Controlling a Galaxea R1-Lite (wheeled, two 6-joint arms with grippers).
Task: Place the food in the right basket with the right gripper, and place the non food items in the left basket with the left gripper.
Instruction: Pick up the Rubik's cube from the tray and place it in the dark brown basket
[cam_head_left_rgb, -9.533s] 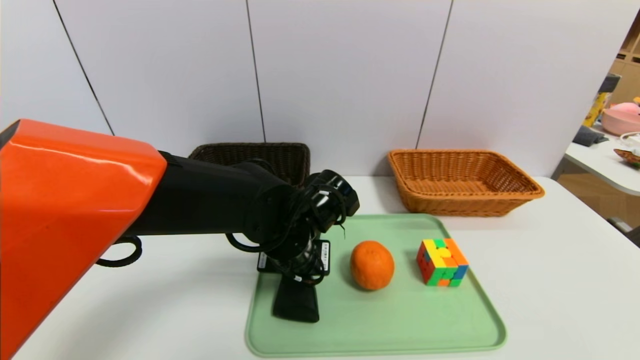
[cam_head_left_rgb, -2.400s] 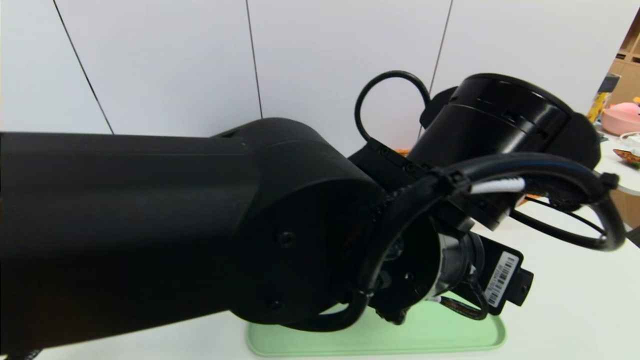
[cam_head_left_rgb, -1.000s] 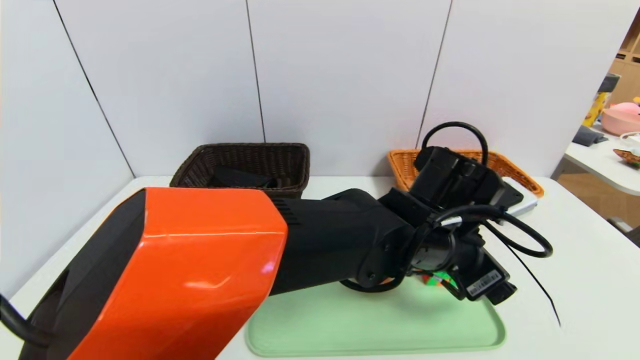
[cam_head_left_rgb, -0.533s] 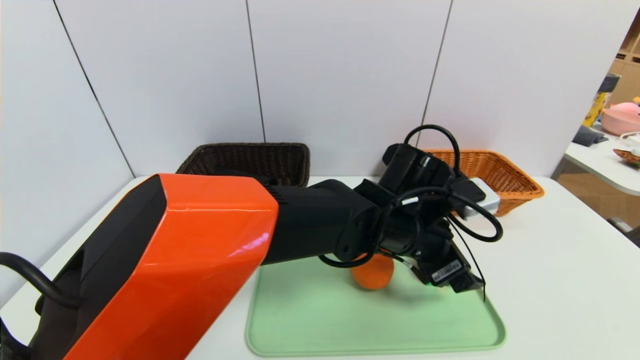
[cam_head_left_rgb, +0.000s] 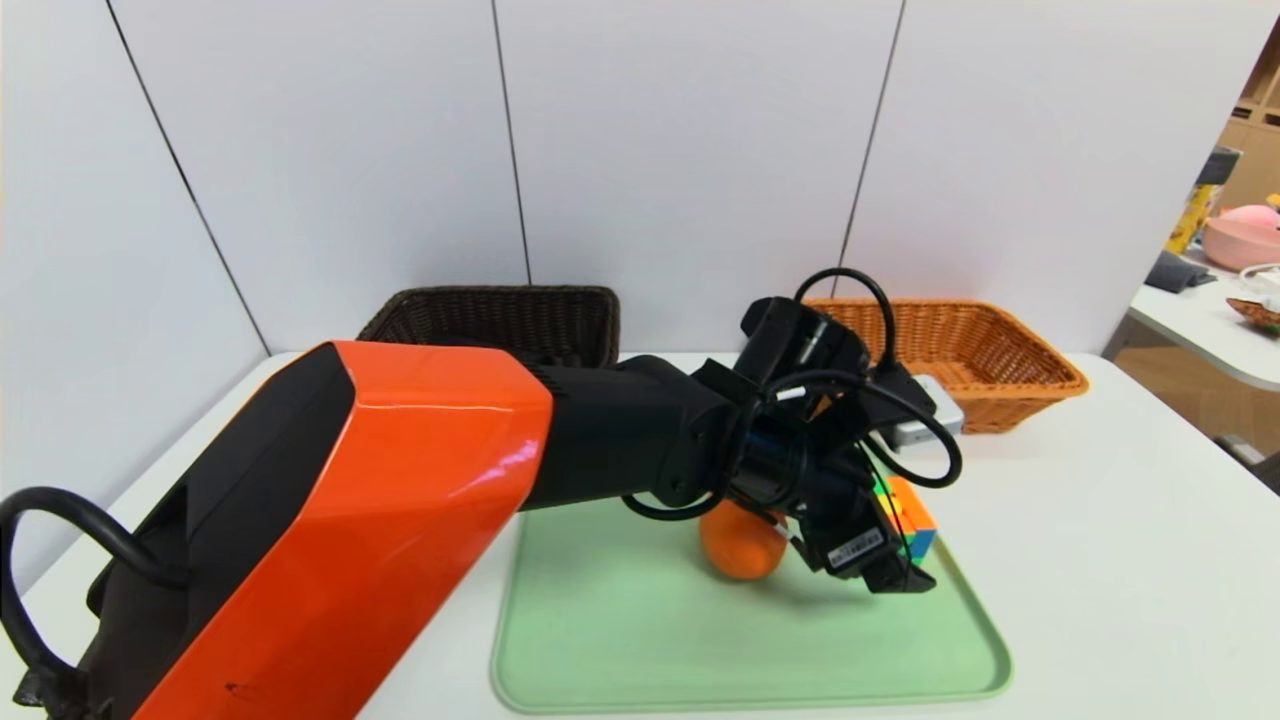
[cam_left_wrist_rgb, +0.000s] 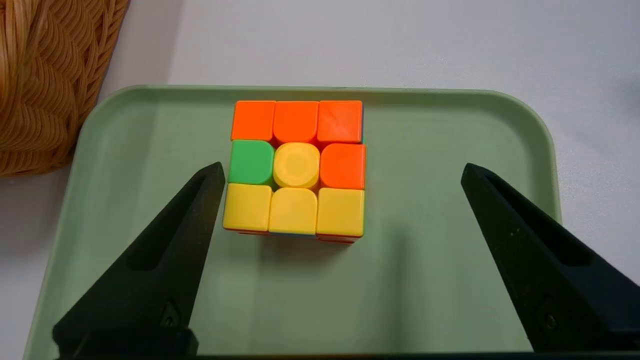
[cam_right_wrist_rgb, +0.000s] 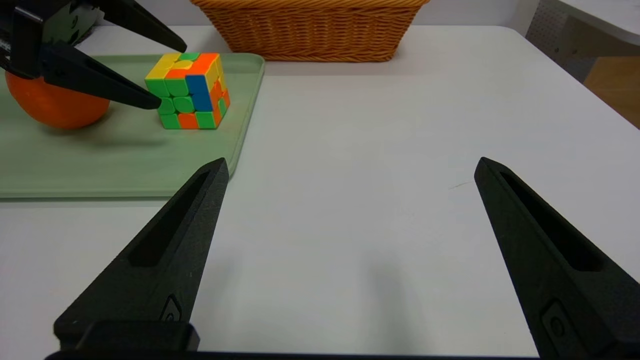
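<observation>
Over the pale green tray (cam_head_left_rgb: 750, 685), left of the multicoloured plastic puzzle cube (cam_left_wrist_rgb: 295, 165), sits the round orange fruit (cam_head_left_rgb: 742, 545); my black left tool (cam_left_wrist_rgb: 343, 167), spread and unladen, should centre on the cube before descending.

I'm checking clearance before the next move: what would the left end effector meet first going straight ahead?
Probably the puzzle cube, just ahead of the open left end effector and off-centre; otherwise the green tray. Depth is unclear.

Fruit (cam_head_left_rgb: 743, 543) and cube (cam_head_left_rgb: 915, 525) lie on the tray (cam_head_left_rgb: 750, 650), baskets (cam_head_left_rgb: 1000, 362) behind.
</observation>
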